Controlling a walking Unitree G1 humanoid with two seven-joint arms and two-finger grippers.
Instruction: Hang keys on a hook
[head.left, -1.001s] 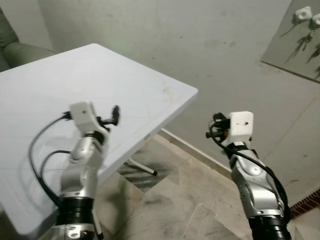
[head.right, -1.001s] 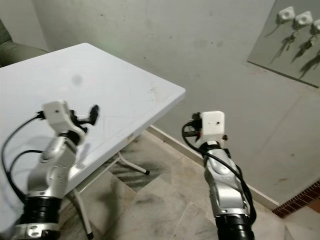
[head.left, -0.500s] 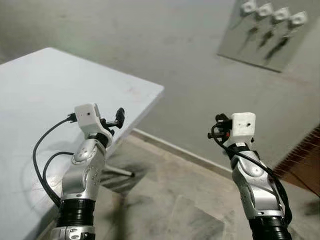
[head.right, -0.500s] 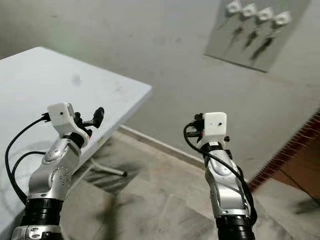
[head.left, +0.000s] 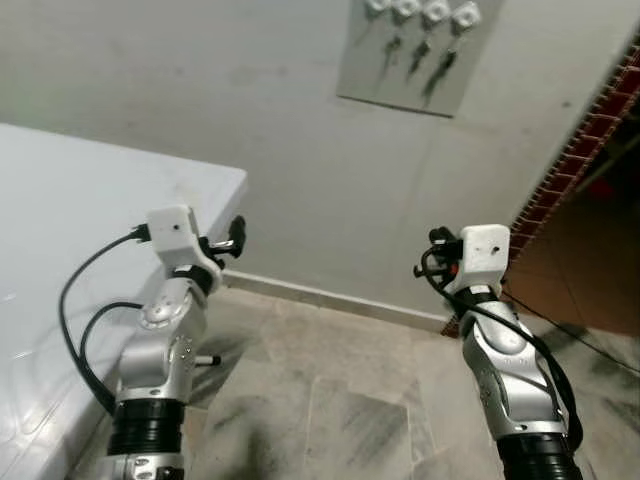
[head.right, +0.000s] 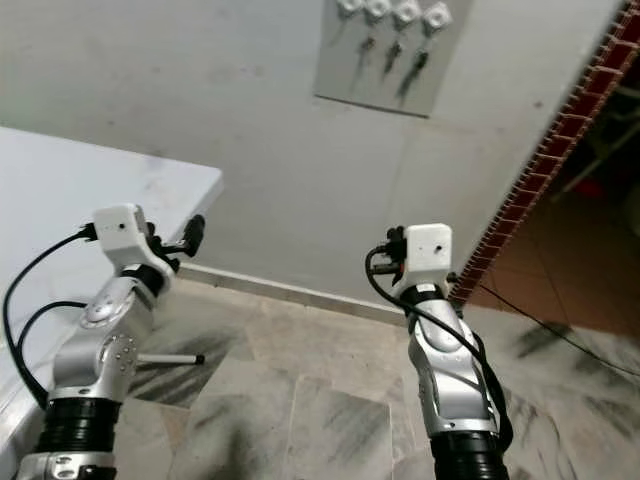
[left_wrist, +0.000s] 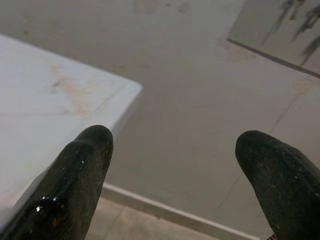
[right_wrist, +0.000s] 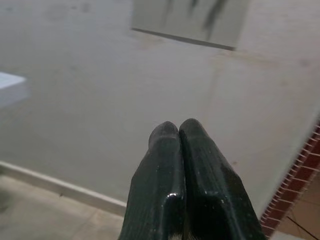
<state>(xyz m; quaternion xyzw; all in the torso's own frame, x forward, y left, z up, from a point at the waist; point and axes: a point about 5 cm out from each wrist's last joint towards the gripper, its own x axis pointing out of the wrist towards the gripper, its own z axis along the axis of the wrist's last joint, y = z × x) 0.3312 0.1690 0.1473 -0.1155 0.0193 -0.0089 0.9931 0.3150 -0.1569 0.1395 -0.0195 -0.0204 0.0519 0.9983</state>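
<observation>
A grey board (head.left: 405, 70) is fixed high on the wall ahead. It carries a row of white hooks (head.left: 436, 12), and dark bunches of keys (head.left: 441, 68) hang from them. My left gripper (left_wrist: 175, 142) is raised in front of me, open and empty; its fingers (head.left: 236, 236) point toward the wall beside the table's corner. My right gripper (right_wrist: 179, 127) is also raised and shut, fingertips pressed together with nothing visible between them. It points at the wall below the board. Both grippers are well short of the board.
A white table (head.left: 70, 220) stands at my left, its corner (left_wrist: 127, 90) near the left gripper. A red brick edge (head.left: 575, 140) and a dark doorway lie to the right. Marbled floor tiles (head.left: 340, 420) stretch to the skirting.
The whole picture has shifted: the camera turned right, bringing the board to the top middle and sliding the table left. Both arms keep the same pose.
</observation>
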